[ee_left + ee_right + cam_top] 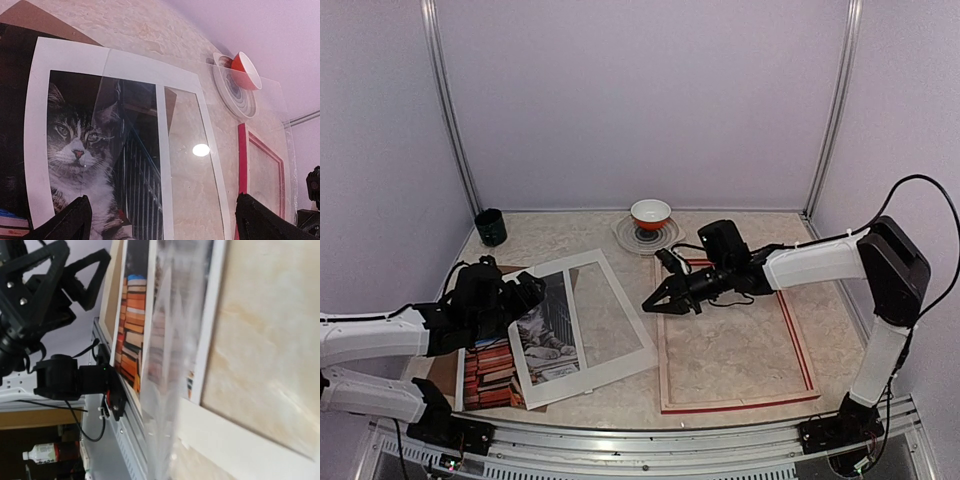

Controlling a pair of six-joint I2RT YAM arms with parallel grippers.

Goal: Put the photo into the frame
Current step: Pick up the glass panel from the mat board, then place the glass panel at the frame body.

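Observation:
The photo [548,332], a grey tabby cat beside reddish books, lies at the left of the table under a white mat [620,358]. My left gripper [528,290] hovers open over the photo's far left corner; in its wrist view the cat [82,150] lies between the wide-spread fingertips [70,222]. Right of the mat, the frame [735,405] lies flat, its red edge [242,165] towards the mat. My right gripper [657,300] is shut on a clear pane [170,390], held roughly flat above the mat. Its fingers are hidden in its own view.
A brown backing board [445,372] lies under the photo at the left. A dark cup [490,227] stands at the back left. A red-and-white bowl [651,213] sits on a striped plate [628,238] at the back centre.

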